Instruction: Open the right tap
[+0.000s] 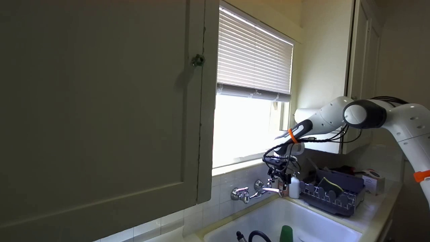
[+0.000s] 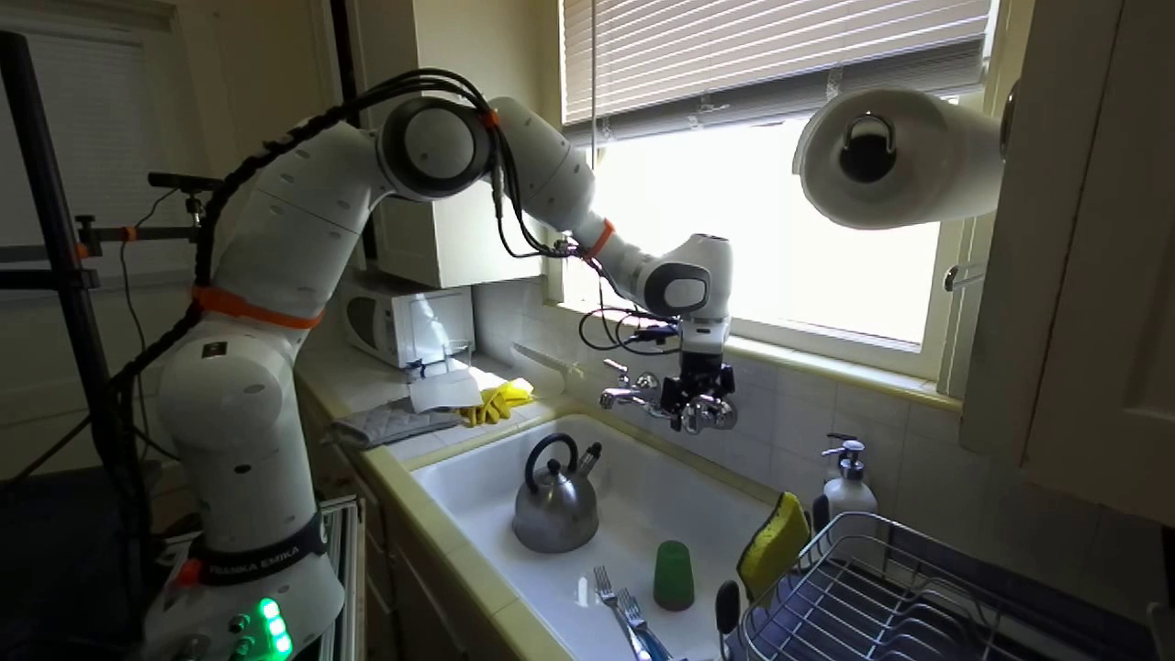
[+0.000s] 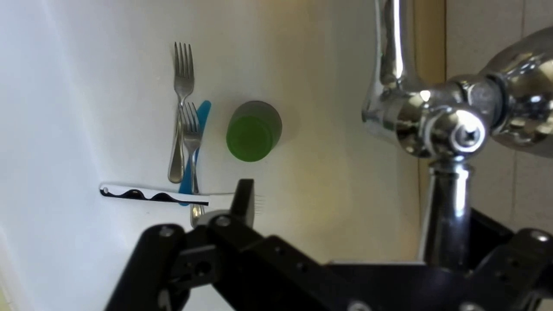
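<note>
while the gripper (image 3: 362,208) stands spread, the right tap (image 3: 447,203) lies between its fingers (image 3: 244,196), just beside one, contact unclear.

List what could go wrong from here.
The right tap handle appears off-centre in the open gripper, so closing might shove it sideways rather than grip it squarely. Its shiny chrome might slip during the turn. Once flowing, water could splash off the green cup in the sink.
</note>
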You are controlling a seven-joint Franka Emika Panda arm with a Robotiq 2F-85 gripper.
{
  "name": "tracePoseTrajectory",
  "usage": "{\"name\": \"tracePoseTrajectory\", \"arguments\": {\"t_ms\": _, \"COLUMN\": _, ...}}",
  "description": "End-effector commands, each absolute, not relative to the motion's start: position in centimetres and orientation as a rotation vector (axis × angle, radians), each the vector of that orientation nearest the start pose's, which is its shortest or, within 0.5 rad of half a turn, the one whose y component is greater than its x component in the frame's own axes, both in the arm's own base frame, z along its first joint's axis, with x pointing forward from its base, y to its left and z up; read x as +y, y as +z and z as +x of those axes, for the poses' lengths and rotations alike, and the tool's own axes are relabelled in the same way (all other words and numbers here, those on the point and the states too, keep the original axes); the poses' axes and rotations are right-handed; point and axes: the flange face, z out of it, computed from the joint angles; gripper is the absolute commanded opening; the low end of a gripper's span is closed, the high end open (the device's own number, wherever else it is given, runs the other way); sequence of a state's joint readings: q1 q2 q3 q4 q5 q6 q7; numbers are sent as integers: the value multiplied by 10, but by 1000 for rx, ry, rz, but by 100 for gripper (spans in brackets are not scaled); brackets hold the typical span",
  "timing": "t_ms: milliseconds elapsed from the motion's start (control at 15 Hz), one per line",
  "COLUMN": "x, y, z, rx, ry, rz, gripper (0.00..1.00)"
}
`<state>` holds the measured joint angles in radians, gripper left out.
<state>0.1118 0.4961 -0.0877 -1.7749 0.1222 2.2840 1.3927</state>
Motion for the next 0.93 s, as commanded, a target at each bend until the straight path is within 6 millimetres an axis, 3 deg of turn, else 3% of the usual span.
{"name": "tracePoseTrajectory", "arguments": {"t_ms": 0, "x": 43, "y": 263, "z": 628, "rx": 2135, "ry": 74, "rz": -2256, "gripper": 100}}
{"name": "tracePoseTrajectory", "arguments": {"t_ms": 333, "x": 38, "y": 268, "z": 617, "rx": 2238, "ry": -49, "rz": -2111, "gripper": 100}}
{"name": "tracePoseTrajectory", "arguments": {"t_ms": 667, "x": 29, "y": 299, "z": 607, "rx": 2252, "ry": -191, "rz": -1972, "gripper": 100}}
{"name": "tracePoseTrajectory", "arguments": {"t_ms": 867, "x": 26, "y": 299, "z": 601, "rx": 2281, "ry": -175, "rz": -1957, "gripper": 100}}
